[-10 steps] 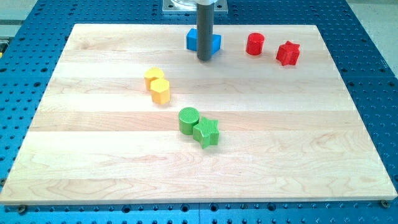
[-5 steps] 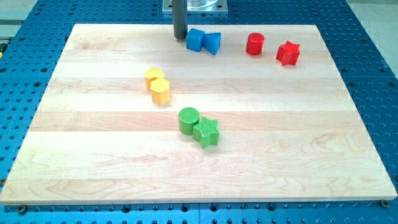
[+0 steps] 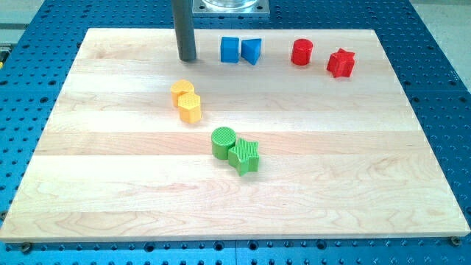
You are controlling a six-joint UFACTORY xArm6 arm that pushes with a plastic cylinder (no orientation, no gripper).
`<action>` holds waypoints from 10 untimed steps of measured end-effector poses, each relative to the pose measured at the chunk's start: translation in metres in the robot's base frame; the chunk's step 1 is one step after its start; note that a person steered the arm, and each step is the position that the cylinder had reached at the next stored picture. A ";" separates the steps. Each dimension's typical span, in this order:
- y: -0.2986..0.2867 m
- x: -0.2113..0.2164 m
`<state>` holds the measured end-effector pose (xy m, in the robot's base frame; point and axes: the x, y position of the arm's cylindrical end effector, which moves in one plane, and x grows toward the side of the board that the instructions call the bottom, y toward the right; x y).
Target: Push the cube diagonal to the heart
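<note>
A blue cube (image 3: 230,49) stands near the view's top, just apart from a blue triangular block (image 3: 252,50) on its right. A yellow heart (image 3: 182,90) lies left of centre, touching a yellow hexagonal block (image 3: 190,107) just below it. My tip (image 3: 188,58) is on the board to the left of the blue cube, apart from it, and above the yellow heart.
A red cylinder (image 3: 302,52) and a red star (image 3: 341,63) are at the view's top right. A green cylinder (image 3: 224,141) and a green star (image 3: 244,156) touch near the middle. The wooden board (image 3: 412,177) lies on a blue perforated table.
My tip has moved from in front of the blue blocks to their left and then further left. The blue cube has turned a little and now sits square.
</note>
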<state>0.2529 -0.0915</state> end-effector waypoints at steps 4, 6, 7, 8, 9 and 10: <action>0.060 0.018; 0.104 -0.011; 0.074 0.009; 0.041 0.039; 0.026 0.060; -0.021 0.057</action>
